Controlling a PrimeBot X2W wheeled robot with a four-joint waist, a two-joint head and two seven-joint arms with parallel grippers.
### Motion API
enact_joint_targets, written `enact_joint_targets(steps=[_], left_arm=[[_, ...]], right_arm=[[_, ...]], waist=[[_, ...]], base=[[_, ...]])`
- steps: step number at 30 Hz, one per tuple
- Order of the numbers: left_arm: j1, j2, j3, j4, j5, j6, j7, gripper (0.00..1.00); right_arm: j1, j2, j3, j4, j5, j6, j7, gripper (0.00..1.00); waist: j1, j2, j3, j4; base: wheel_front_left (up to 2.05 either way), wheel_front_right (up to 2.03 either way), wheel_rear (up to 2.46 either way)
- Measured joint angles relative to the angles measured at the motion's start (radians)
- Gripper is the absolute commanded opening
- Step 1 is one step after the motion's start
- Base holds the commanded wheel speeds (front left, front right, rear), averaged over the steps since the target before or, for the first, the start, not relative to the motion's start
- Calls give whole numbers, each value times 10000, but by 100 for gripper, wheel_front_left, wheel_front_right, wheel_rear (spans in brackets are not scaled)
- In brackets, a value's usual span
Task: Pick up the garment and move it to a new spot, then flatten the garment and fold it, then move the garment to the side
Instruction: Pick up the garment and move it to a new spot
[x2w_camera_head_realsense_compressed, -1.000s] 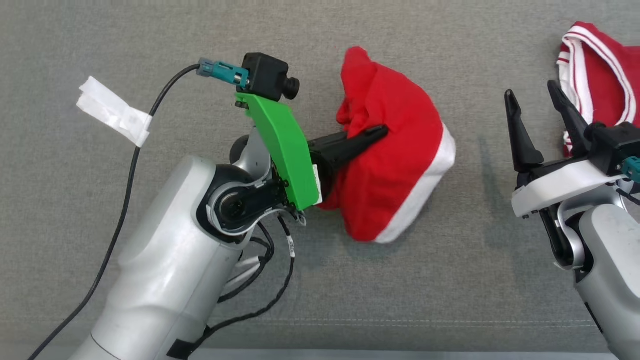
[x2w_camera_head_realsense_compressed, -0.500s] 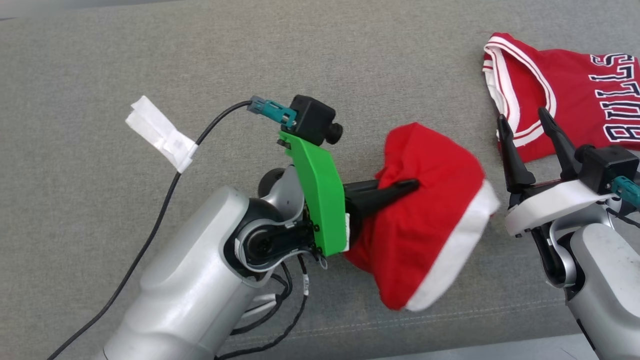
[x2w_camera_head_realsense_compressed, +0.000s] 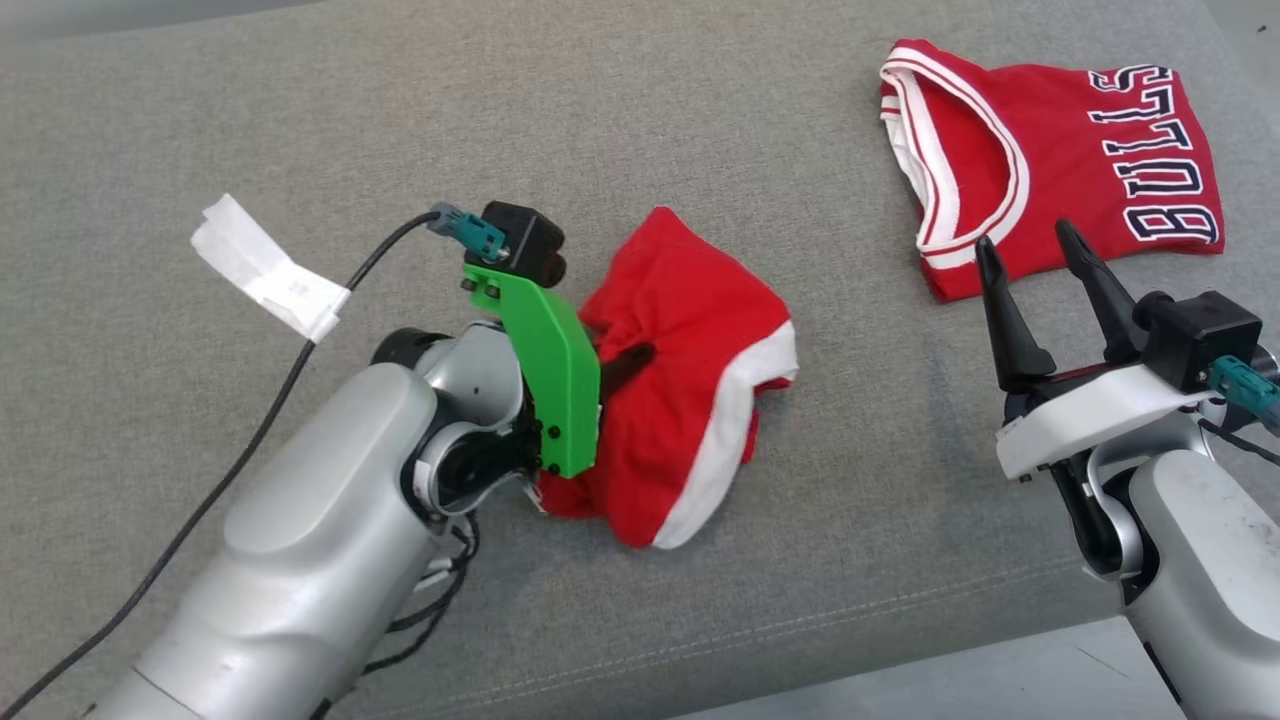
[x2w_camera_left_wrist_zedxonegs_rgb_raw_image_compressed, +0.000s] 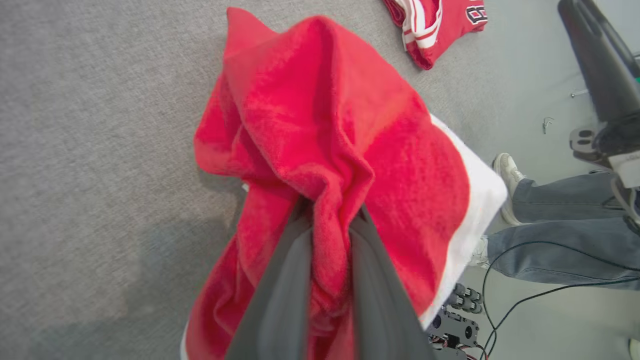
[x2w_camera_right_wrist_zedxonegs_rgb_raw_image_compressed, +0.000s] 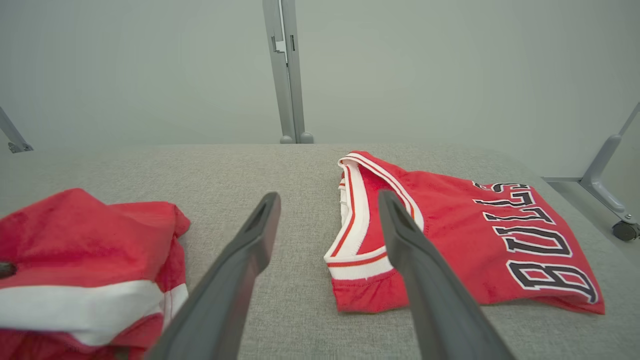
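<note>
Bunched red garment (x2w_camera_head_realsense_compressed: 700, 400) with a white band, pinched in the left gripper (x2w_camera_head_realsense_compressed: 640, 355).
Narrow-set fingers (x2w_camera_left_wrist_zedxonegs_rgb_raw_image_compressed: 280, 300), cloth squeezed between them, low over the middle of the grey cushion (x2w_camera_head_realsense_compressed: 300, 120); right gripper (x2w_camera_head_realsense_compressed: 1025, 240) spread wide, empty, near a red Bulls jersey (x2w_camera_head_realsense_compressed: 1060, 150) lying flat.

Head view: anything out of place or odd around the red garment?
Nothing damaged. The red garment is bunched up in the shut left gripper, not flat. A folded Bulls jersey lies neatly beyond the open right gripper.
</note>
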Motion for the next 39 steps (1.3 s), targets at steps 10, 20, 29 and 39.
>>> enact_joint_targets(steps=[10, 20, 29, 39], left_arm=[[-451, 706, -514, 1409, 1329, 111, -368, 0], [-688, -165, -247, 2265, 1532, 393, -1475, 100], [-807, -293, -94, 2667, 1810, 679, -2410, 100], [-628, -458, 460, 2391, 1726, 903, -3707, 100]], right_arm=[[358, -161, -247, 232, -2, 33, -15, 100], [357, -230, 35, 245, -96, 226, -15, 100], [351, -426, 81, 360, -105, 351, -12, 100], [367, -535, 418, 903, 73, 876, 640, 100]], waist=[[0, 0, 209, -369], [0, 0, 115, -21], [0, 0, -21, 507], [1, 0, -166, 1254]], base=[[0, 0, 0], [0, 0, 0], [0, 0, 0], [0, 0, 0]])
